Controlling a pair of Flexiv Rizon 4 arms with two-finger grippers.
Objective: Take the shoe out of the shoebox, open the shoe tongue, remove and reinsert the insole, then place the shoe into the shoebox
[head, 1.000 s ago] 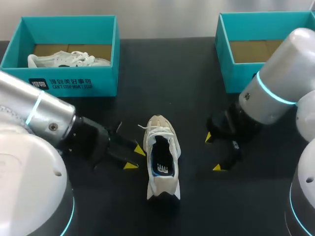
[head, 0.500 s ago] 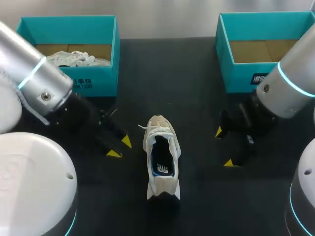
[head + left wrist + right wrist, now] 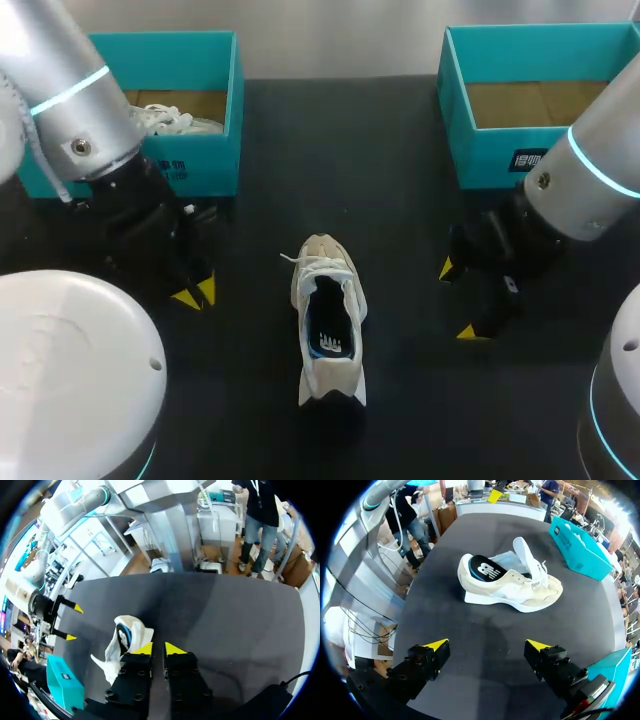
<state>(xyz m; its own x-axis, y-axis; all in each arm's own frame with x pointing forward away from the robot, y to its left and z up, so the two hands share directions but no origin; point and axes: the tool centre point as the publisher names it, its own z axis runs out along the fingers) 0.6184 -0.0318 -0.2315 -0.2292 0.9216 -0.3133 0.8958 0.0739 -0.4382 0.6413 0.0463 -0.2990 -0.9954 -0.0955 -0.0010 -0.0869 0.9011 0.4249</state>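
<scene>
- Cream-and-beige low mesh sneaker with white laces (image 3: 328,322): table centre, upright on its sole, toe to 12 o'clock, heel to 6, tongue lifted.
- Dark insole with a white-and-blue logo (image 3: 326,338): seated inside the sneaker.
- Open teal cardboard shoebox (image 3: 222,150): at 10 o'clock, holding a white laced shoe (image 3: 175,122).
- Second open teal cardboard shoebox (image 3: 480,150): at 2 o'clock, brown floor showing.

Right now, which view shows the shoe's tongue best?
Right wrist view: the shoe lies side-on ahead of the right claw, tongue standing up. Head view looks straight down, flattening it. Left wrist view shows the shoe partly hidden behind the left claw; tongue unclear.
</scene>
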